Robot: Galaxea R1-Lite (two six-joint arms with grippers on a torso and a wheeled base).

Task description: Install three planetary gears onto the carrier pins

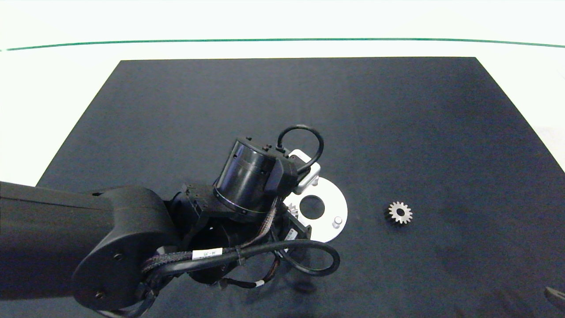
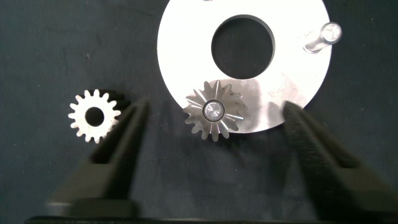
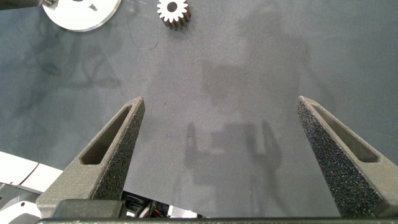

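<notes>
The left arm reaches in from the left over the dark mat (image 1: 397, 132) that covers the desk (image 1: 53, 79), its wrist hanging above the white disc (image 1: 329, 221). In the left wrist view the left pincer (image 2: 214, 121) hovers with its two fingers spread wide apart, gripping nothing. Between those fingers one planetary gear (image 2: 214, 112) sits seated on a carrier pin (image 2: 214, 111) at the disc's (image 2: 186, 37) edge, the pin's tip showing through the bore. A second pin (image 2: 322, 36) stands bare on the same disc, on the other side of the large central hole. A second gear (image 2: 94, 115) lies flat on the mat just beside the disc, outside one finger. A third gear (image 1: 400, 213) lies flat on the mat to the right of the disc, apart from it. The right pincer (image 3: 217, 149) hangs over bare mat at the near right, fingers wide apart and empty, with that gear (image 3: 173, 10) and the disc (image 3: 81, 15) well beyond it.
</notes>
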